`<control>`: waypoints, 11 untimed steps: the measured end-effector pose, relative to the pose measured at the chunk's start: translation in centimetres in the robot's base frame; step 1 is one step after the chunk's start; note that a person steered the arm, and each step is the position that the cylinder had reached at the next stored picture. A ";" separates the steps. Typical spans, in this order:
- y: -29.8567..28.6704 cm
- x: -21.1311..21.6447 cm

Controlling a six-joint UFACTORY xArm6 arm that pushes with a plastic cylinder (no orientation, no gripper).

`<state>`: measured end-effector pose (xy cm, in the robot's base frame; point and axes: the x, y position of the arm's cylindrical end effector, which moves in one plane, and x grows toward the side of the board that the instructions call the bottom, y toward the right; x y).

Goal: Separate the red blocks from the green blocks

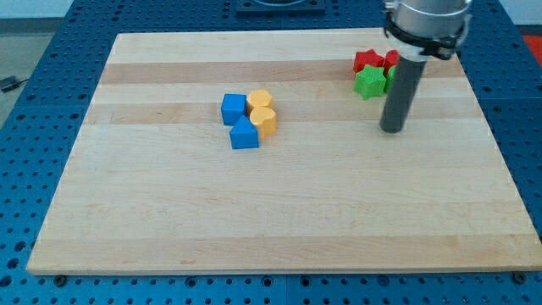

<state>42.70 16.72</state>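
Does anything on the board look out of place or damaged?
Nothing stands out. The red blocks and green blocks huddle together at the view's top right, my tip just below them.

My tip [392, 129], rod upright

Wooden board [279, 220] with coloured blocks [250, 119]
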 end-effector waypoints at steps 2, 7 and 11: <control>10.7 -0.1; 5.6 -12.3; -11.1 -12.3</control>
